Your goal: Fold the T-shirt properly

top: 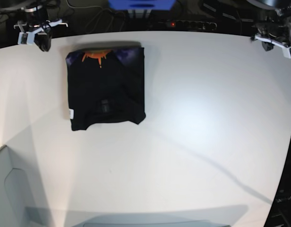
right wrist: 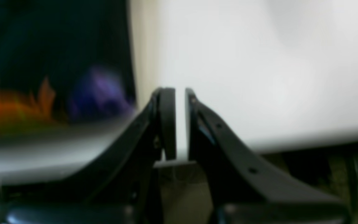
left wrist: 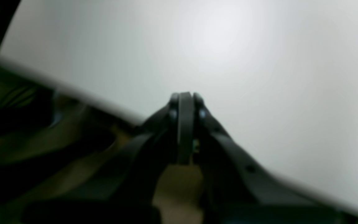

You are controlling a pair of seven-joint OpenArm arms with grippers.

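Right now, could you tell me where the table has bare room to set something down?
Everything from the T-shirt across to the left gripper is bare table, as is the whole near half. Only the far corner holding the folded shirt and right gripper is taken.

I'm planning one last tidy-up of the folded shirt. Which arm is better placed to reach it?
Probably the right arm. Its gripper sits at the table's far edge just beside the folded T-shirt; the left gripper is across the table, far from it.
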